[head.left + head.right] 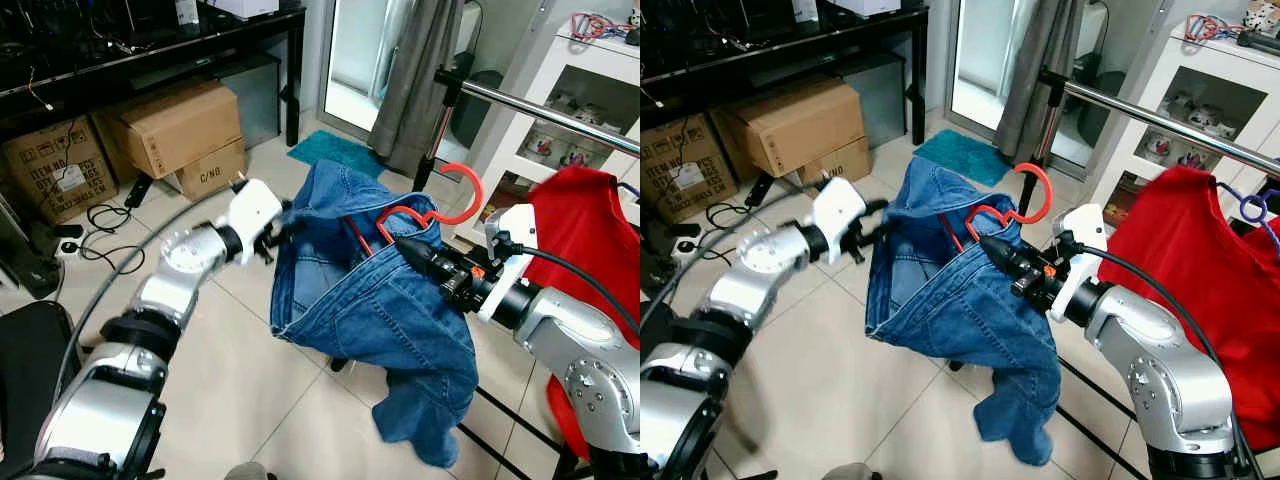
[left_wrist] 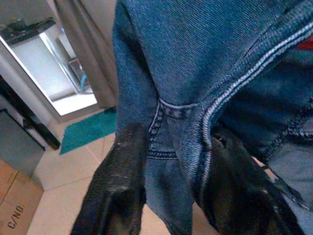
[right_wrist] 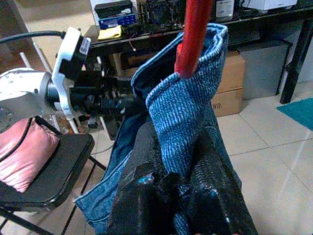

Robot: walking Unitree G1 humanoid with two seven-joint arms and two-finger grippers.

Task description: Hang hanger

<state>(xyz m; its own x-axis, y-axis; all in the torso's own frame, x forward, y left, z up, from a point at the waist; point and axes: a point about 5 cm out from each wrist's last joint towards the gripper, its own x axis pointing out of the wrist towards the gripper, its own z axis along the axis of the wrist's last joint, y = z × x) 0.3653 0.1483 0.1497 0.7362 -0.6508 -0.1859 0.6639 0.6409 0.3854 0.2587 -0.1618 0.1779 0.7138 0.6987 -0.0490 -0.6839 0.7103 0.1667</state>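
Blue jeans (image 1: 370,300) hang on a red hanger, held up in the air between my two arms. The hanger's hook (image 1: 468,190) rises just below the metal rail (image 1: 540,105) without touching it. My right gripper (image 1: 405,248) is shut on the waistband and the hanger arm; in the right wrist view the red hanger (image 3: 193,34) runs up out of the denim pinched between the fingers (image 3: 142,196). My left gripper (image 1: 280,235) is open around the far side of the waistband, with a denim seam (image 2: 181,147) between its fingers (image 2: 117,186).
A red shirt (image 1: 580,220) hangs on the rail at the right, with a purple hanger (image 1: 1250,205) beside it. Cardboard boxes (image 1: 180,125) sit under a black desk (image 1: 150,50) at the left. A curtain (image 1: 415,70), teal mat (image 1: 340,150) and white cabinet (image 1: 600,90) stand behind.
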